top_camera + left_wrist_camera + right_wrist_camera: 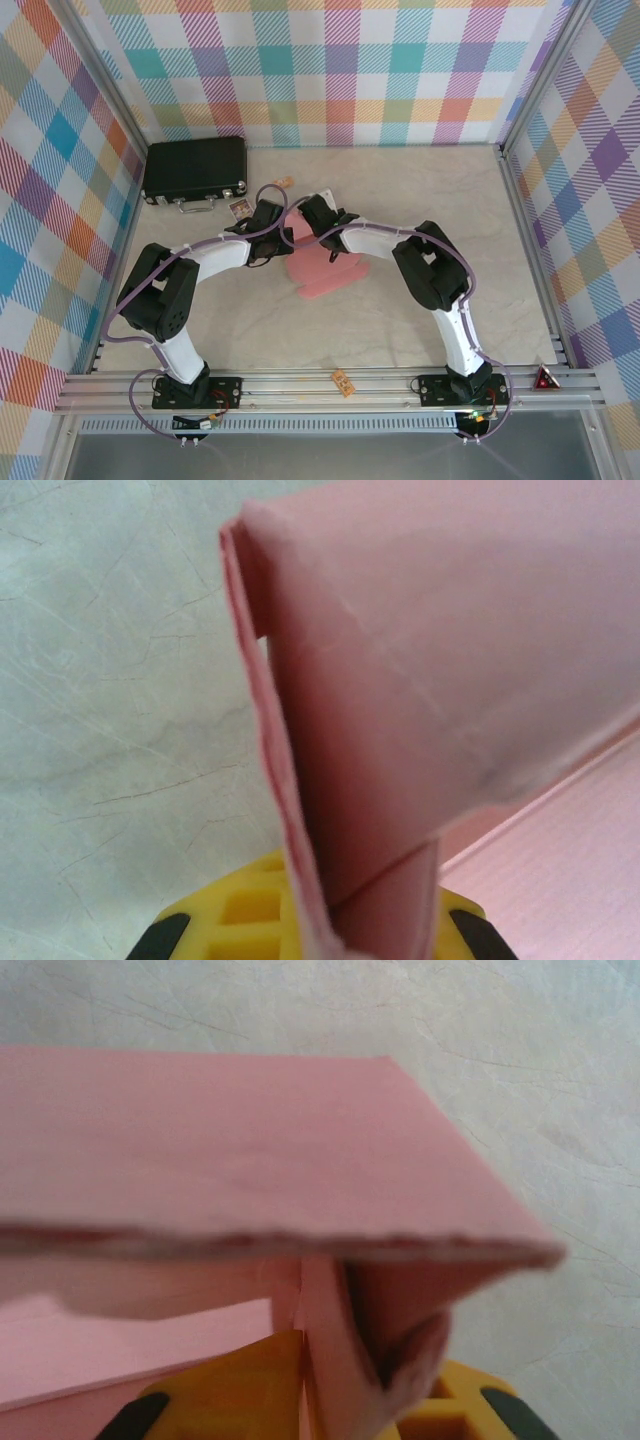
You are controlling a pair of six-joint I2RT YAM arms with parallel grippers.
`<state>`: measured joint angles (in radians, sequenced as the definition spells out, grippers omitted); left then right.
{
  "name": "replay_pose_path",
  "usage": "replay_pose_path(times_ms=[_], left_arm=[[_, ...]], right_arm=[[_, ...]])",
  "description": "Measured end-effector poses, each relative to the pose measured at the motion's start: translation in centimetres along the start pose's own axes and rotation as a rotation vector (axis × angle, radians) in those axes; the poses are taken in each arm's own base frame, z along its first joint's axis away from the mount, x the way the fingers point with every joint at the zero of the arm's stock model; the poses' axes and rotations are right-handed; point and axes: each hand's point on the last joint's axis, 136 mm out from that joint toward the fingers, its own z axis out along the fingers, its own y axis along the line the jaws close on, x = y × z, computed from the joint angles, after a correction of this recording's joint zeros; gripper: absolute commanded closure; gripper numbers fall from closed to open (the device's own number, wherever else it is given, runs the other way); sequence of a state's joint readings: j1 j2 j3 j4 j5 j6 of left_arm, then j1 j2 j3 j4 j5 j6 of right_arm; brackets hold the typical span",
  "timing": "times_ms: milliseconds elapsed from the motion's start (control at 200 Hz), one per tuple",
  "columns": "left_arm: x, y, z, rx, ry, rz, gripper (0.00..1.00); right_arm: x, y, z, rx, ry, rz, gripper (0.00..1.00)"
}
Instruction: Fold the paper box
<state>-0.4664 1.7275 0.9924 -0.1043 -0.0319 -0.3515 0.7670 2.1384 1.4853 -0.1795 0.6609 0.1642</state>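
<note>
Pink paper box (325, 268), flap clamped tight in left end effector (320, 935); grip of right end effector (320, 1410) unclear

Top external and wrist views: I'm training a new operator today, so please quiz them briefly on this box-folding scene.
1. True or false: the black rectangular hard case lies at the table's far left corner.
2. The left claw is shut on: A) the salmon-pink thin-card paper box; B) a blue cup; C) nothing.
3. Which arm's base stands nearer the small red triangle?
Key: 1 true; 2 A; 3 the right arm.
</note>
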Motion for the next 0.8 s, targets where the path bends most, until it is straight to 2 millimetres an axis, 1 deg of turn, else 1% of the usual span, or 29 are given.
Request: replay_pose_path(times_ms=[170, 240, 395, 565, 705, 800], left_arm=[[0.3, -0.4, 0.0, 0.007, 0.006, 0.007, 1.0], [0.3, -0.5, 0.0, 0.009, 0.007, 0.009, 1.0], [0.3, -0.5, 0.0, 0.01, 0.006, 0.009, 1.0], [0.2, -0.5, 0.0, 0.01, 0.005, 0.009, 1.0], [0.2, -0.5, 0.0, 0.01, 0.005, 0.009, 1.0], [0.1, -0.6, 0.1, 0.011, 0.005, 0.008, 1.0]], right_arm=[[1.6, 0.2, -0.3, -0.056, 0.024, -0.034, 0.61], [1.5, 0.2, -0.6, -0.073, 0.02, -0.042, 0.55], [0.8, 0.3, -1.3, -0.094, 0.004, -0.042, 0.46], [1.0, 0.1, -1.9, -0.105, -0.001, -0.049, 0.33], [0.8, -0.4, -3.0, -0.113, -0.013, -0.044, 0.29], [0.7, -0.8, -4.1, -0.134, -0.024, -0.032, 0.26]])
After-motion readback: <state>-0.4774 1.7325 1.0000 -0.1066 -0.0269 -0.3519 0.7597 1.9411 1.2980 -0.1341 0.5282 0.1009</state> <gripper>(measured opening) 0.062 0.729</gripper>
